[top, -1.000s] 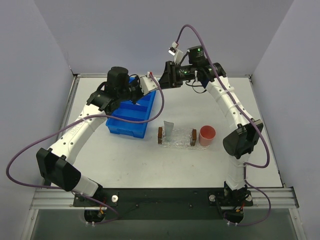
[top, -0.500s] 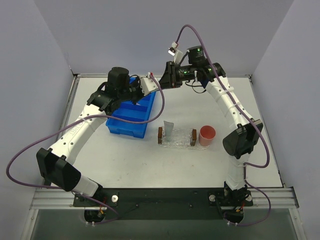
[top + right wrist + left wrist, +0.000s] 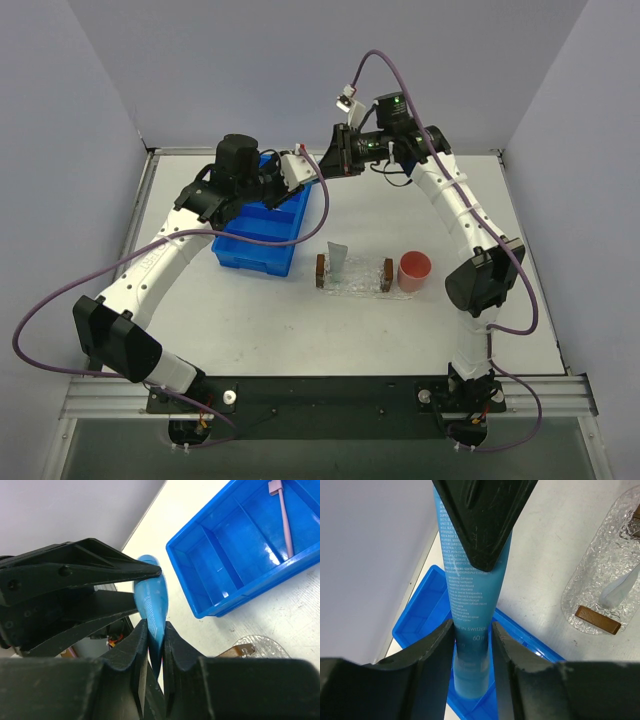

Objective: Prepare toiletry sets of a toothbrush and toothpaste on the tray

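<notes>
Top external view: the left arm [image 3: 160,260] and the right arm [image 3: 455,200] reach toward each other at the far side of the worktop [image 3: 300,320], and their tips meet in the air above the far corner of the blue bin [image 3: 255,255].

From the left wrist, the left fingers [image 3: 432,665] are opening around the bright blue toothpaste tube [image 3: 470,595] near one end, so they are letting go of it. One black finger of the other arm lies across the tube just beyond them.

From the right wrist, the right fingers [image 3: 135,655] are clenched on the flat, narrow end of the same tube [image 3: 151,597]. So the tube is held by the right fingers, off the worktop, with the left pair still around its other end.

Below and beyond the right fingers the bin lies open, and the toothbrush [image 3: 284,515] rests in one of its middle compartments.

Off to the side of the left fingers, down on the worktop, is the tray [image 3: 600,555], with a brown block [image 3: 597,620] at its end. The pale toothpaste tube [image 3: 338,262] lies in the tray, close to that block. The pink cup [image 3: 415,270] stands just beside the tray's other end.
</notes>
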Robot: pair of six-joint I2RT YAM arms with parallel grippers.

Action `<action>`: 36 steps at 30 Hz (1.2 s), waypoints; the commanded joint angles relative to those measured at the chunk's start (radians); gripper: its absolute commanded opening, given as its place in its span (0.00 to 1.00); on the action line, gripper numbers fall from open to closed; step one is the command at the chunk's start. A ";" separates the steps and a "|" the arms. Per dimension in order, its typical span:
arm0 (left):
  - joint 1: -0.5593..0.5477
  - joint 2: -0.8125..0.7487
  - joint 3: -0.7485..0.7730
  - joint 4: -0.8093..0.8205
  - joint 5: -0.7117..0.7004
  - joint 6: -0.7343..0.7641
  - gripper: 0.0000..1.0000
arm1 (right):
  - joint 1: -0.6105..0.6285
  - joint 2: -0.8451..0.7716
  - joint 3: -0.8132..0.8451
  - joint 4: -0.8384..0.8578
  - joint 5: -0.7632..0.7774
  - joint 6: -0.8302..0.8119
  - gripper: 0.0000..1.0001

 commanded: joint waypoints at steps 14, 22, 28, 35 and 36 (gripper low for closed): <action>-0.006 -0.029 -0.012 0.039 -0.033 -0.054 0.75 | -0.053 -0.081 -0.010 -0.041 0.107 -0.096 0.00; 0.056 -0.046 -0.091 0.083 -0.078 -0.149 0.85 | -0.095 -0.209 -0.082 -0.159 0.233 -0.270 0.00; 0.101 -0.020 -0.094 0.090 -0.084 -0.229 0.86 | -0.116 -0.301 -0.113 -0.282 0.332 -0.421 0.00; 0.121 0.081 -0.054 0.039 -0.156 -0.277 0.87 | -0.115 -0.395 -0.165 -0.386 0.423 -0.556 0.00; 0.127 0.090 -0.051 0.039 -0.159 -0.283 0.87 | -0.113 -0.401 -0.170 -0.402 0.432 -0.569 0.00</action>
